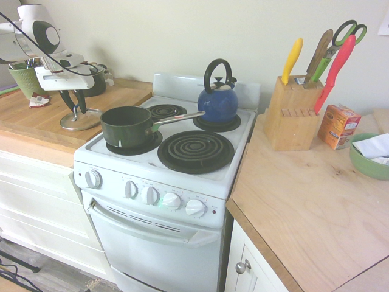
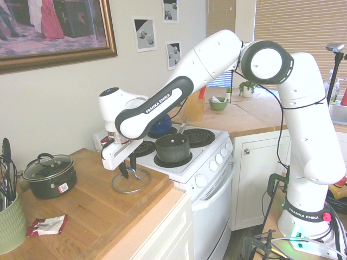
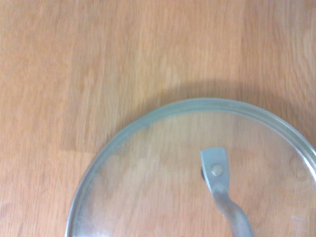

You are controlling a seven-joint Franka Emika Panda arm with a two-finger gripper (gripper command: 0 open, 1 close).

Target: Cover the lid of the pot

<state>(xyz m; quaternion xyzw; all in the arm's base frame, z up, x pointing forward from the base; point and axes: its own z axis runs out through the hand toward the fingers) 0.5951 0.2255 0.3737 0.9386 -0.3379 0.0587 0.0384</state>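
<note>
Gripper [image 2: 128, 169]: dark fingers spread, straddling the lid's loop handle — nothing clamped.
Lid [image 1: 78, 119]: round clear glass, metal rim, flat on the wooden counter [image 2: 81, 216].
Pot [image 1: 126, 126]: dark green saucepan, uncovered, on the stove's [image 1: 200, 176] front coil.

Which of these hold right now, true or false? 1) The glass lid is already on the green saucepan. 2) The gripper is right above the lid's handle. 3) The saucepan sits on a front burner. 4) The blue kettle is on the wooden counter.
1) False: the lid lies flat on the wooden counter; the saucepan is uncovered.
2) True: the gripper hangs over the handle.
3) True.
4) False: the kettle stands on a rear burner of the stove.
</note>
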